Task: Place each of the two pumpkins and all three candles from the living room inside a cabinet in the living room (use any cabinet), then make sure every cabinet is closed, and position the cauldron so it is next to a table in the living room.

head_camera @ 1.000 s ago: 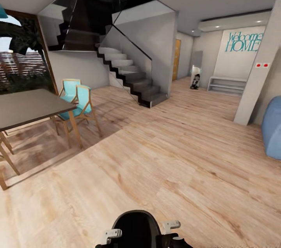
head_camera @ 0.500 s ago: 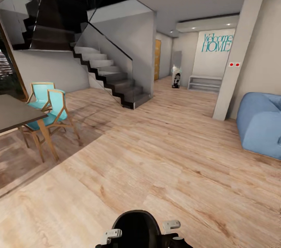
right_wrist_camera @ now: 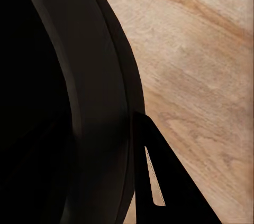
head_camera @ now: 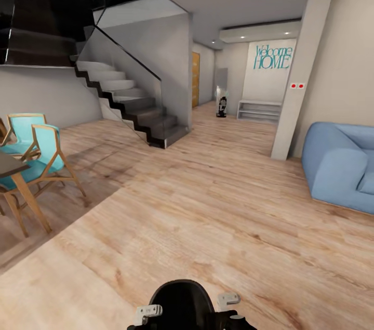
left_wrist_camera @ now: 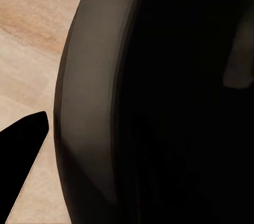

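Though pressed close to both wrist cameras, not identifiable for certain: black rounded matte mass [head_camera: 182, 303], low at the head view's bottom edge, flanked by two small pale grey brackets [head_camera: 147, 312]. Could be the cauldron, could be the robot's own body; cannot tell which.

Beside that dark curved wall in the left wrist view, one black fingertip of the left gripper [left_wrist_camera: 24, 137], over pale planks. Spread of its jaws impossible to judge. Same for the right gripper [right_wrist_camera: 159, 182]: a single dark finger with a pale sliver along it, lying against the curved black surface [right_wrist_camera: 79, 108]; wide or narrow, cannot tell.

Ahead in the head view:
- Light wood plank floor [head_camera: 218, 215], across the whole room.
- At far left, corner of a dark tabletop on tan wooden legs [head_camera: 10, 166], with two teal-seated wooden chairs [head_camera: 44, 156] just beside it.
- Behind those, dark-stepped staircase with a glass side panel [head_camera: 137, 106], rising leftward.
- At right, pale blue upholstered sofa [head_camera: 337, 163], cut by the frame edge.
- Near the sofa, slanted beige pillar [head_camera: 298, 70] carrying two small red squares [head_camera: 296, 86].
- On the far wall, teal "Welcome HOME" lettering [head_camera: 272, 57] above a low white open shelf [head_camera: 258, 110].
- Left of the shelf, a small black-and-white item [head_camera: 222, 106] on the floor, too small to make out, and an orange-brown door [head_camera: 195, 79].
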Robot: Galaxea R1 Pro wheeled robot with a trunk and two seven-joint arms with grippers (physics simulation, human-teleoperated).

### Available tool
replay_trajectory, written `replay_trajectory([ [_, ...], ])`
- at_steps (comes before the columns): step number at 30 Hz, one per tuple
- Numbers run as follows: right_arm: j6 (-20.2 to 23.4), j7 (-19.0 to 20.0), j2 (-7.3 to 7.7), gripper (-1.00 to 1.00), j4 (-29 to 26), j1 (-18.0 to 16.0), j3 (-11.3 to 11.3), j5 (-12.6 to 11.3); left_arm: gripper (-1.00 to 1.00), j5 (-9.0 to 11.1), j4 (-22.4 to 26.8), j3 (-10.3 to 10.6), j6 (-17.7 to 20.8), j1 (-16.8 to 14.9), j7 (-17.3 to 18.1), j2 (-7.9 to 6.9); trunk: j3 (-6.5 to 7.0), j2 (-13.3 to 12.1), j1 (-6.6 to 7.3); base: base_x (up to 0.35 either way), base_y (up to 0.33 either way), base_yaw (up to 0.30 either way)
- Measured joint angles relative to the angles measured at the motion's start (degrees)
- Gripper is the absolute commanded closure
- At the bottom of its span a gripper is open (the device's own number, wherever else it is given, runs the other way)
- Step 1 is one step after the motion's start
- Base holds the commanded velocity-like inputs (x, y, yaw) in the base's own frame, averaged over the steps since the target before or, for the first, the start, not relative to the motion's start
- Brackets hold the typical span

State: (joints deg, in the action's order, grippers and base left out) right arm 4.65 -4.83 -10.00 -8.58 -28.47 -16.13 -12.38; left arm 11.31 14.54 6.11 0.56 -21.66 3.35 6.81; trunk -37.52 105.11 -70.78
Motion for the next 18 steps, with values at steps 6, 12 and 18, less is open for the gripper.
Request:
replay_trajectory([
  [6,0.00,0.00,0.00,1.00,0.00,0.01,0.03,0.02,1.00,0.01,0.00,0.02,0.00,0.00,-0.01,0.00,0.00,0.00,0.00,0.330,0.000,-0.001],
  [12,0.00,0.01,0.00,1.00,-0.01,0.00,-0.02,0.02,1.00,-0.11,-0.01,-0.14,-0.03,0.00,0.07,0.00,0.00,0.00,0.00,0.328,0.000,0.000],
  [18,0.00,0.02,0.00,1.00,-0.05,-0.01,-0.02,0.06,1.00,-0.18,-0.01,-0.25,-0.08,0.00,0.16,-0.01,0.00,0.00,-0.02,0.204,0.000,0.000],
])
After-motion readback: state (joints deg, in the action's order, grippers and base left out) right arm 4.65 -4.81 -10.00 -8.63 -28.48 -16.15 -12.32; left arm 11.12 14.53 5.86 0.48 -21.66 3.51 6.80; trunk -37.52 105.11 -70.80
